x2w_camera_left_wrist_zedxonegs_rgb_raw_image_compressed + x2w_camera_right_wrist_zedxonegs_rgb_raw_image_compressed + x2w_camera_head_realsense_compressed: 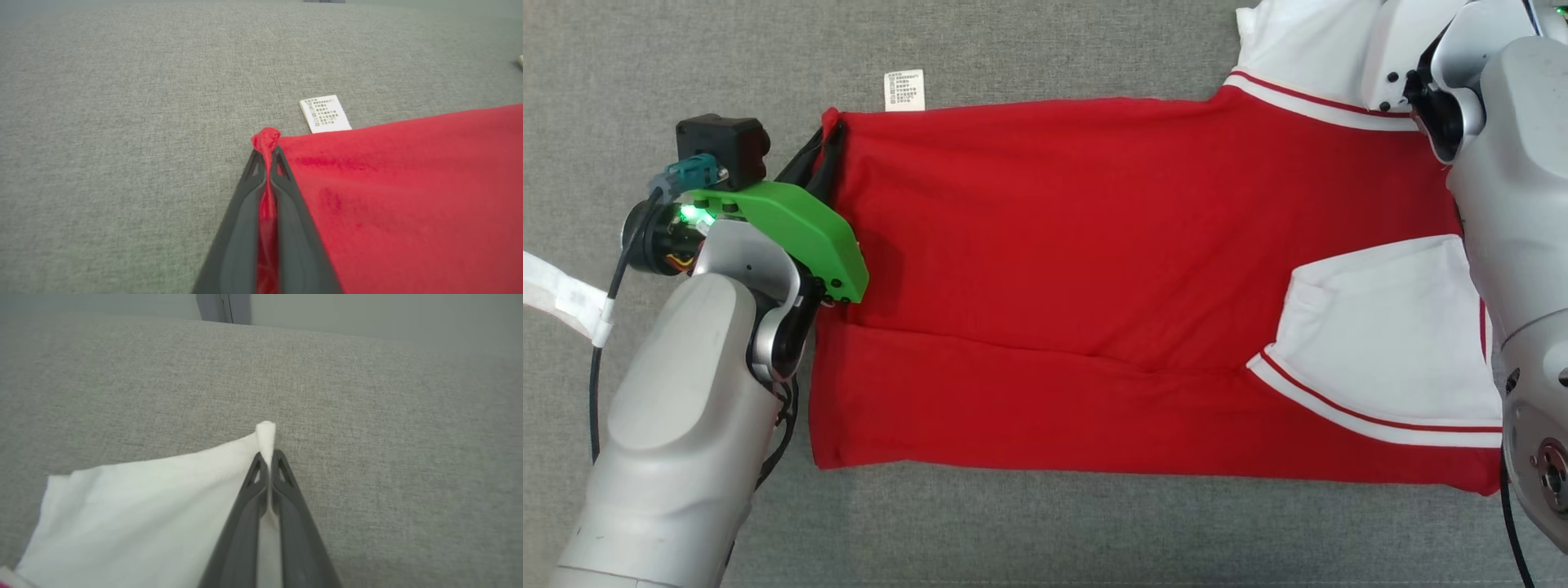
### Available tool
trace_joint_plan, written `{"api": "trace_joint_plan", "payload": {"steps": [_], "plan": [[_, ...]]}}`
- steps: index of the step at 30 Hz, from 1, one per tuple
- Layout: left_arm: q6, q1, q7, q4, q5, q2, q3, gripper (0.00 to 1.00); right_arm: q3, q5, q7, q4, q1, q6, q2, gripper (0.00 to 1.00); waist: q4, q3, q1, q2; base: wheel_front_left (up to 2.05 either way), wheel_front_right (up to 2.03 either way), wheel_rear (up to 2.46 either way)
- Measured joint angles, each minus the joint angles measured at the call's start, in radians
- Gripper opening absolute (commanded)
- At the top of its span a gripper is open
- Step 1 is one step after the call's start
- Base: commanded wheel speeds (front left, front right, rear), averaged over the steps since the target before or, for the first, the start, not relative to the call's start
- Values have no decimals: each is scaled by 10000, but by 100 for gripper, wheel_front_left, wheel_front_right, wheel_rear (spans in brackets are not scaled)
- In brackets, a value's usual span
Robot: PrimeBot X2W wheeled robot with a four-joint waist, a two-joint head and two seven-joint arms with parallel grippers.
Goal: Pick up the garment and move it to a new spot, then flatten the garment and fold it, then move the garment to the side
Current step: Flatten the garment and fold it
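Grey bench (1045, 41): red shirt (1054, 245) w/ white sleeves lies spread flat, near sleeve folded in over the body. L hand (266, 156) pressed together on far red hem corner. R hand (267, 455) pinching a white corner. Care label (904, 90) just beside the L corner. Step: prob. fold. Next: open both hands, let go of cloth.

The left forearm (670, 408) is a smooth, pale grey shell, and at its wrist sits a bright green plastic bracket (800, 229) dotted with small black screws. Just behind that bracket a green light (690, 214) glows beside a boxy black camera (723, 147) with a teal plug (690, 174), and a black cable (594, 400) bound with white tape (602, 322) hangs below. Ahead of the bracket the fingers (241, 228) are long, dark grey and tapering, with triangular cut-outs near the tips, while the right arm (1519, 204) has the same silvery casing with black screw heads.
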Motion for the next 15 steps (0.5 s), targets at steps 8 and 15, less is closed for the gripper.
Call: {"api": "trace_joint_plan", "payload": {"steps": [8, 15], "plan": [[56, 63, -307, 336, -138, 278, 213, 0, 955, 577, -1415, 58, 242, 0, 278, 0, -357, -464, 0, 0, 0, 0, 0], [128, 856, -652, 305, -270, 510, 360, 0, 2460, 1801, -2523, -832, 1543, 0, 163, 0, -801, -1170, 0, 0, 0, 0, 0]]}}
